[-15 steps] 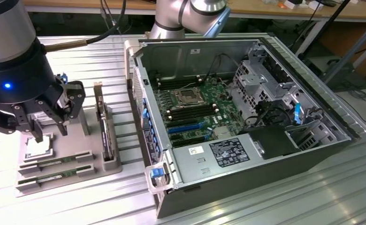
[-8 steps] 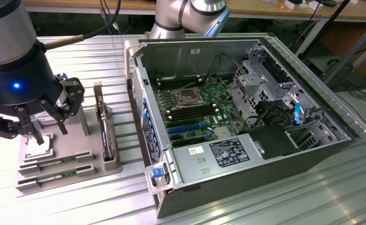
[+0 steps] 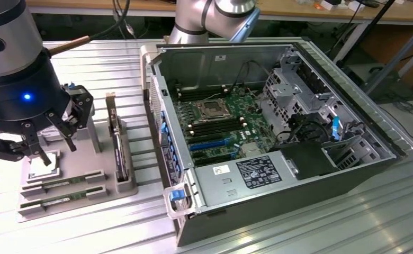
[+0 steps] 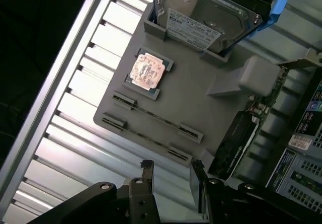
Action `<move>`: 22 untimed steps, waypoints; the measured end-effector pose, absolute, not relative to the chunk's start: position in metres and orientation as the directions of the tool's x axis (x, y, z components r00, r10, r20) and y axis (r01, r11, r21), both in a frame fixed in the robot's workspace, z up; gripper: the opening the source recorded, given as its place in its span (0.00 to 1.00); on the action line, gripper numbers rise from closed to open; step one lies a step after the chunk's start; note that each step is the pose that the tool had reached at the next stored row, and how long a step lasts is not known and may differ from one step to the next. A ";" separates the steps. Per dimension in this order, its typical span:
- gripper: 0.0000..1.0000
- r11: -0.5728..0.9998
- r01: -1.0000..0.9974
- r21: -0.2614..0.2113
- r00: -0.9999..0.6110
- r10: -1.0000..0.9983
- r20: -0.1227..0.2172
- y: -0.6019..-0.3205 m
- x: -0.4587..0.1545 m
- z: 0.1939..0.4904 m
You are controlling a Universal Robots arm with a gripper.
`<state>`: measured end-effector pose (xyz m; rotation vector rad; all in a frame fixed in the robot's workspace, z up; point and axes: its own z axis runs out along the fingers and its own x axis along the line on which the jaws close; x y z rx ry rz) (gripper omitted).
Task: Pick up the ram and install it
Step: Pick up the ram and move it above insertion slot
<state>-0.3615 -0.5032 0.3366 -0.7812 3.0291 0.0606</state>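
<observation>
Gripper (image 3: 33, 148) (image 4: 171, 166) hangs over gray tray (image 3: 97, 159) (image 4: 201, 83), claw part open, nothing between the fingers. Ram (image 3: 56, 184) (image 4: 157, 117) sits on edge in a tray holder, just beside CPU (image 3: 43, 170) (image 4: 147, 73). Second ram stick (image 3: 54, 200) (image 4: 146, 137) lies parallel next to it, both clear of the gripper. Expansion card (image 3: 118, 153) (image 4: 236, 143) stands upright on the tray side nearer the open computer case (image 3: 348, 153), at the exterior view's right, motherboard (image 3: 224, 124) exposed. Hard drive (image 4: 201, 12) stands in a tray slot.
</observation>
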 end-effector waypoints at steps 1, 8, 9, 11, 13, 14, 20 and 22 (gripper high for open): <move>0.42 0.866 -0.499 0.034 -0.867 -0.498 -0.022 -0.503 -0.362 0.336; 0.42 0.738 -0.674 0.034 -0.738 -0.674 -0.022 -0.503 -0.361 0.335; 0.42 0.723 -0.690 0.034 -0.724 -0.690 -0.022 -0.503 -0.361 0.334; 0.42 0.690 -0.723 0.034 -0.691 -0.722 -0.022 -0.503 -0.361 0.334; 0.42 0.654 -0.756 0.034 -0.655 -0.755 -0.022 -0.503 -0.361 0.332; 0.42 0.633 -0.773 0.034 -0.634 -0.773 -0.022 -0.503 -0.361 0.332; 0.42 0.494 -0.869 0.034 -0.495 -0.869 -0.022 -0.503 -0.360 0.328; 0.42 0.457 -0.889 0.034 -0.457 -0.889 -0.022 -0.503 -0.360 0.327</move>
